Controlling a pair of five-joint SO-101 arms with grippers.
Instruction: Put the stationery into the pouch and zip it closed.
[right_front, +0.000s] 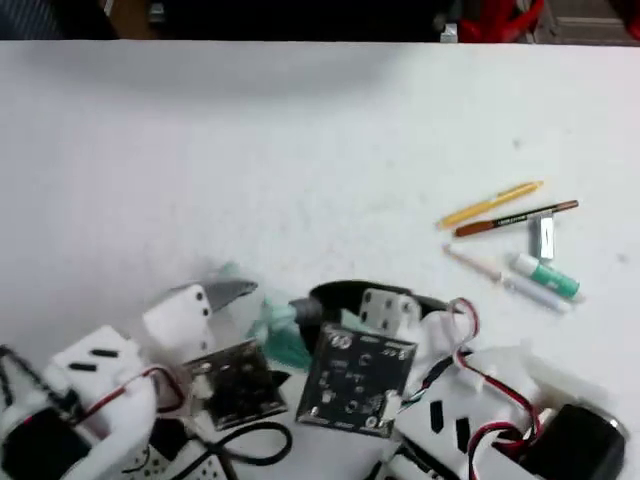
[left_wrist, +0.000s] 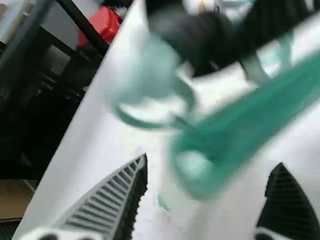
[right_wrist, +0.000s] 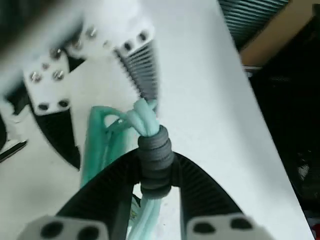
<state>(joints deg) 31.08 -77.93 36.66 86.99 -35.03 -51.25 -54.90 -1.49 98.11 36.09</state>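
Right jaws clamped on grey-wrapped cord (right_wrist: 155, 160) of teal pouch (right_front: 272, 325); left jaws open just beside it. Pouch on white table (right_front: 300, 150), between arms. Well apart on right arm's side: yellow pen (right_front: 490, 205), brown pencil (right_front: 515, 218), glue stick (right_front: 547, 276). Dark room behind.

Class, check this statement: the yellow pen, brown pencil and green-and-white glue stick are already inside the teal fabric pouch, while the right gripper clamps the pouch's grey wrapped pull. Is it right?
Not quite. The high view shows the yellow pen, brown pencil and green-and-white glue stick lying on the white table, apart from the teal fabric pouch. The right gripper does clamp the grey wrapped pull.
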